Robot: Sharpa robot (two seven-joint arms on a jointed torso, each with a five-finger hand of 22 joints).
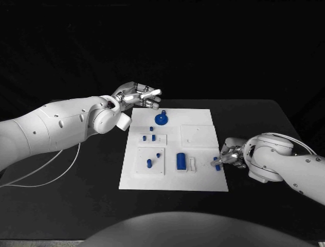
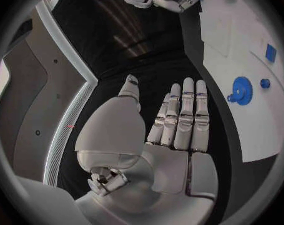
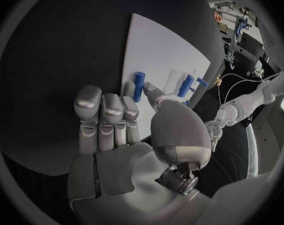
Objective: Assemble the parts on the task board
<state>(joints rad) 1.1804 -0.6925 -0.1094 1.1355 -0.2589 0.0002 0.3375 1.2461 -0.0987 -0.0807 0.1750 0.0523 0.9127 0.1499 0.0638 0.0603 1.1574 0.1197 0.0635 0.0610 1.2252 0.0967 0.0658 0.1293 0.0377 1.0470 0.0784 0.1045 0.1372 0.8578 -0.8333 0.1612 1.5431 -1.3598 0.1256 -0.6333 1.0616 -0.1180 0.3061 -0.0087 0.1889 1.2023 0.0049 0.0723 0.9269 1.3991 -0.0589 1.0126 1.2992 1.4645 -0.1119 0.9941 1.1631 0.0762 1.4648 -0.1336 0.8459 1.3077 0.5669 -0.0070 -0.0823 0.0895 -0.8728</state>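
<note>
Black bench carries the task board (image 1: 199, 180); small blue parts (image 1: 180, 160), likely light, rigid, slick plastic, best pinched across their sides; right hand (image 1: 231, 156) at board's right edge pinches one, left hand (image 1: 137, 95) fingers wide, empty, off far-left corner.

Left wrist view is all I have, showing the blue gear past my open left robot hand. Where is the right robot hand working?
Observer: The right robot hand is at the near right edge of the task board, with its fingertips at a small blue part. I cannot tell whether it pinches it.
Operator: Anything else blue on that near half?
Observer: Yes, a longer blue block sits near the middle, apart from that hand.
</note>
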